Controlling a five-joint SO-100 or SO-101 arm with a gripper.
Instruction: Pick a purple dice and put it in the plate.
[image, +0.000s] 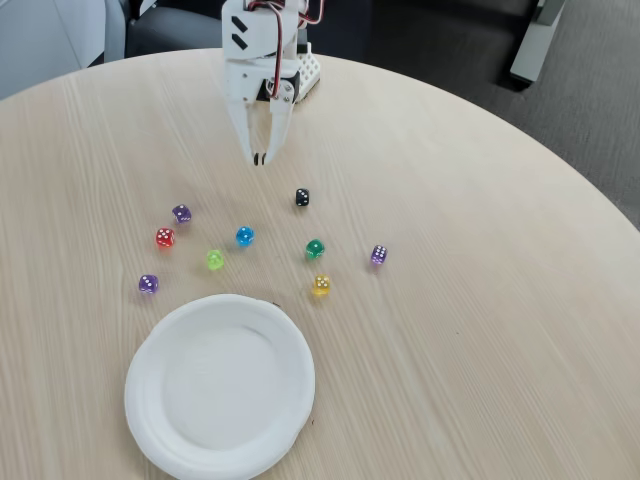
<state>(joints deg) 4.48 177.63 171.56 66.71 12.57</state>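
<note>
Three purple dice lie on the round wooden table: one at the left, one lower left near the plate, and one at the right. The white plate sits at the front of the table with nothing in it. My white gripper hangs at the back, pointing down, its fingertips close together with nothing between them. It is well behind all the dice and touches none.
Other dice are scattered between gripper and plate: black, red, blue, light green, dark green, yellow. The table edge curves along the right and top.
</note>
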